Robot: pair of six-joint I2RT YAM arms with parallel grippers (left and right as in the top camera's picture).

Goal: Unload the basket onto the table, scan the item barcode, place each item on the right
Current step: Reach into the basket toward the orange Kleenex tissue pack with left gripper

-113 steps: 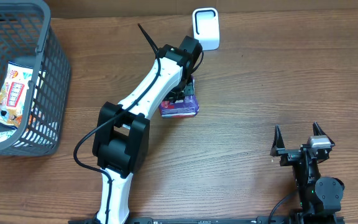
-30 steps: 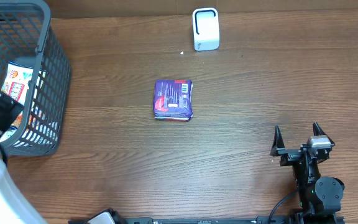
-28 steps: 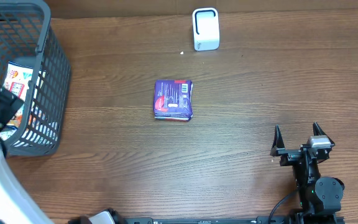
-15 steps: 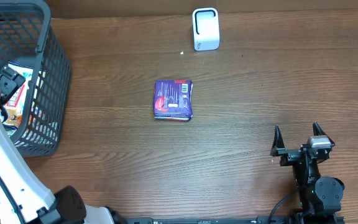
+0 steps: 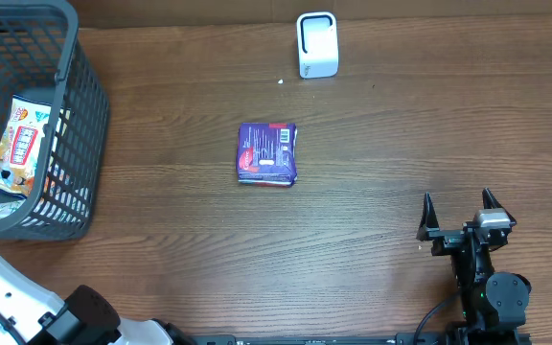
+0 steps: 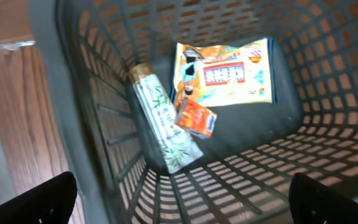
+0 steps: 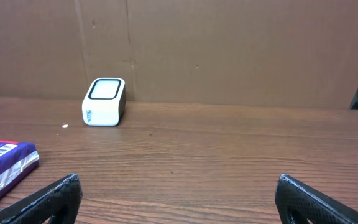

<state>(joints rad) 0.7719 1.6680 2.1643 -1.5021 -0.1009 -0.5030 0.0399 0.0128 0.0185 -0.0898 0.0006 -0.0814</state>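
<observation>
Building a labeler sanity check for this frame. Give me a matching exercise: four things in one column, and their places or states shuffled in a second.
Things:
1. purple packet
2. white scanner
3. orange snack bag
4. right gripper

Places or states:
A. inside the grey basket
B. standing at the far edge of the table
C. open, holding nothing
D. lying flat mid-table, barcode side up

Pairs: 1-D, 2-B, 3-A, 4-C
</observation>
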